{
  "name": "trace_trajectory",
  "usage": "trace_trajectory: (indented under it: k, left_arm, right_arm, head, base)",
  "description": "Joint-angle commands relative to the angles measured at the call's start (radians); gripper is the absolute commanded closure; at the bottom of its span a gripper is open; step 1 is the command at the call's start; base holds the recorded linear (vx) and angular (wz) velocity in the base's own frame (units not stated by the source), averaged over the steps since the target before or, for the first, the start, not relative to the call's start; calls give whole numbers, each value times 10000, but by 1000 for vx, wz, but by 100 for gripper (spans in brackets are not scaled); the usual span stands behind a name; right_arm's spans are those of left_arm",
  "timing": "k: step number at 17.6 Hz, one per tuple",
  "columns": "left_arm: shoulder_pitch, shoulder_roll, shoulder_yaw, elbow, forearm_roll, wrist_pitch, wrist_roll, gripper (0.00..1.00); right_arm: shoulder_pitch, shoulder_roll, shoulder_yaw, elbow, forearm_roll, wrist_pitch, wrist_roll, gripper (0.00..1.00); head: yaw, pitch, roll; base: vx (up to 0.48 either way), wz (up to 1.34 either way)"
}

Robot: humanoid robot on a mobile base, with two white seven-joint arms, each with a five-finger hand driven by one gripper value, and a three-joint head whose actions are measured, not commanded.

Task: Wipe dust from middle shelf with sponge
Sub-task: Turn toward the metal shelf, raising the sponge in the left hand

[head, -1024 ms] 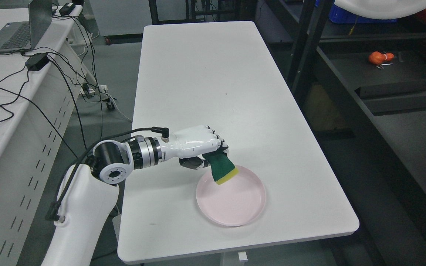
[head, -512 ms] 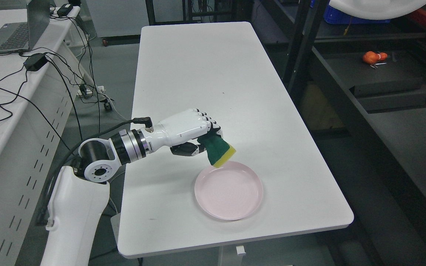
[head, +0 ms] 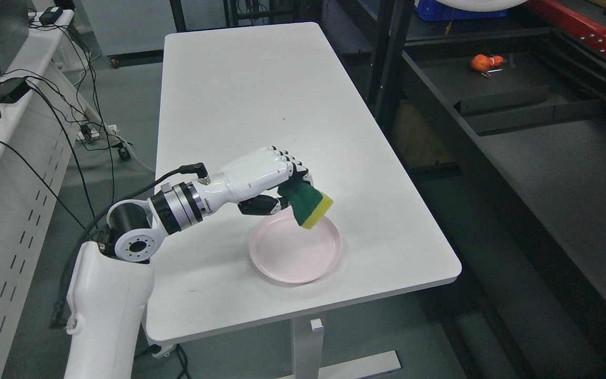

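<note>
Left hand [head: 269, 176], white with black-jointed fingers, entering from 7 o'clock, clenched around green-and-yellow rectangular sponge [head: 308, 204]; fingers [head: 287, 160] wrapped over the green scouring face, thumb beneath, yellow foam edge pointing down toward 4 o'clock

Sponge held in the air, just above the rim at 1 o'clock of the shallow round pink plate [head: 295, 250]; contact with the plate not apparent, small gap judged

Plate resting on white rectangular tabletop [head: 240, 95], toward the near middle part of it

Right hand not in view

Dark metal shelving unit [head: 545, 158] at 3 o'clock of the table, well apart from the hand; broad black shelf surface running from 1 o'clock to 4 o'clock, small orange object [head: 482, 62] lying at its far end near 1 o'clock

Which board counts as the middle shelf: cannot tell for certain from this view

Step in hand, as judged: sponge secured and lifted clear of the plate, transport toward the shelf; wiping not yet begun

Next move calls for: carrying sponge toward 3 o'clock across the table edge and the gap to the shelf, clearing the black upright post [head: 387, 58], turning the wrist so a flat sponge face meets the shelf board, then pressing lightly and sweeping

Risk noted: grip sits on one end of the sponge, so sponge may pivot under wiping pressure
</note>
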Motion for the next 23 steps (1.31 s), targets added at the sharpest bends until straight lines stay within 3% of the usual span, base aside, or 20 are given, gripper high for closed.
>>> trace_trajectory:
  k: [1,7,9,23]
  left_arm:
    - [7,-46,724,-95,28,-6,-2,92]
    - [7,-46,953,-49,43,-6,59,92]
    - [7,-46,832,43,210,-6,730,92]
    - [697,-46,-825,-18,4090,376,2849,96]
  right_arm:
    - [5,-175,0,-175,0,720,-2,0]
    - [5,-175,0,-175,0,720,-2,0]
    - [6,-175,0,-175,0,720,-2,0]
    - [-10,-175,0,-175,0,720,-2,0]
  head:
    - [0,0,0]
    - [0,0,0]
    - [0,0,0]
    - [0,0,0]
  base:
    - [-128,-189]
    - [-139,-367]
    - [-164,-571]
    - [-258,-754]
